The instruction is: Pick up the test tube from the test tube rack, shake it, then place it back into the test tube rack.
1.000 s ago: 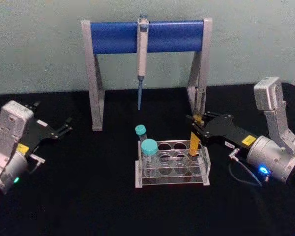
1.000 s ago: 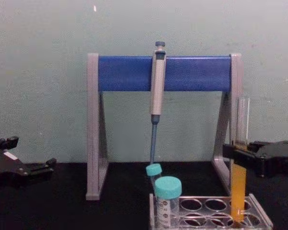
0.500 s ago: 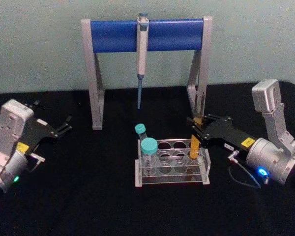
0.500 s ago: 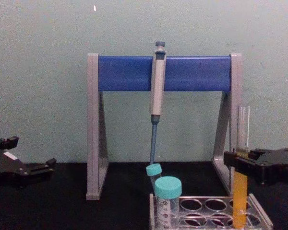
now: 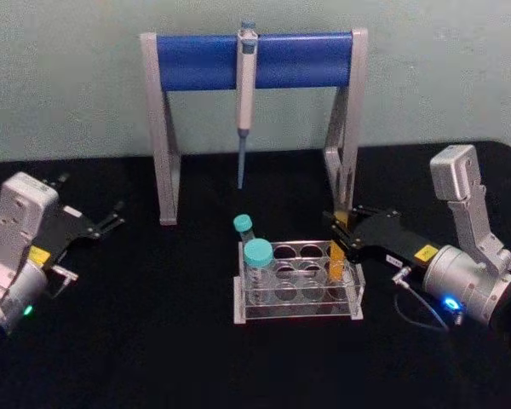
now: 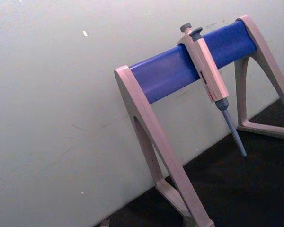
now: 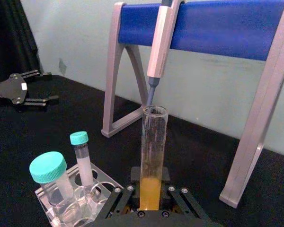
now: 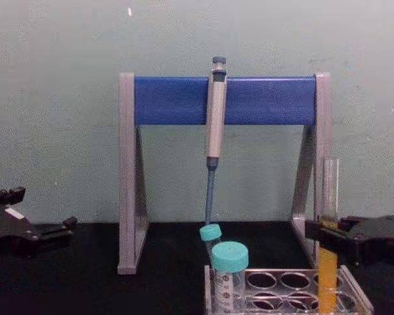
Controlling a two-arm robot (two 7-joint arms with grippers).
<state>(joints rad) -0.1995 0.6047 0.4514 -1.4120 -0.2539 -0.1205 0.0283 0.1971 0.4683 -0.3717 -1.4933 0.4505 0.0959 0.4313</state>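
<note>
On the black bench [image 5: 153,341], before the pipette stand [image 5: 196,61], sits the test tube rack [image 5: 298,313], the left gripper [image 5: 115,217] parked far left with fingers spread, the right gripper [image 5: 336,228] clamping the upright test tube [image 5: 335,260] in the rack's rear right hole.

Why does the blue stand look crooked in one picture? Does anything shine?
Left wrist view: the pipette stand leans, since that camera is tilted; chest view shows it upright. Head view: the test tube rack glints on the black table, left claw parked open. Right wrist view: the glass rim of the test tube shines above the right claw gripping it.
</note>
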